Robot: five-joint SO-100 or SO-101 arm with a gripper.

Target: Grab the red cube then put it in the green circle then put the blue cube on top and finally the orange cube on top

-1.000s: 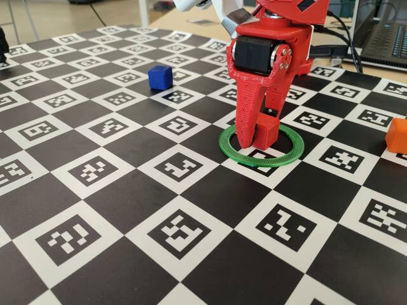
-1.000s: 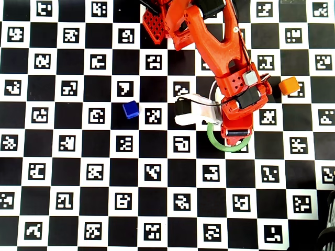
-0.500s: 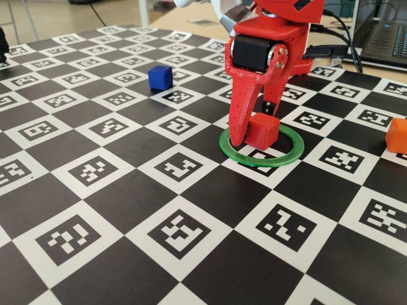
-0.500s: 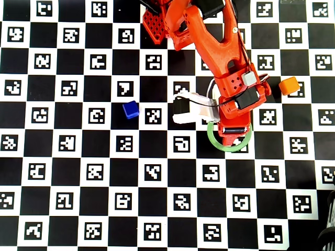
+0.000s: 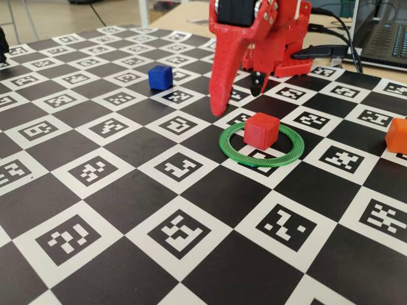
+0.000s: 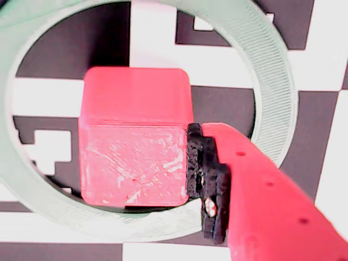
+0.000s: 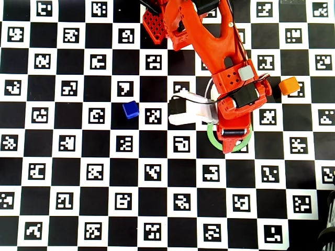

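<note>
Fixed view low and oblique across the checkered board (image 5: 191, 254), overhead view straight down, wrist view close and steep; shared by all: the green circle (image 5: 280, 155); red cube (image 6: 136, 141) hidden overhead.

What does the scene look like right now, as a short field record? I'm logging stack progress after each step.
red cube: resting inside the green circle, released
blue cube: alone on the board, left of centre in the fixed view
orange cube: alone at the right edge of the fixed view
gripper: open, raised above the red cube, holding nothing
stack: only the first cube placed
surface: checkerboard mat with printed markers
</note>
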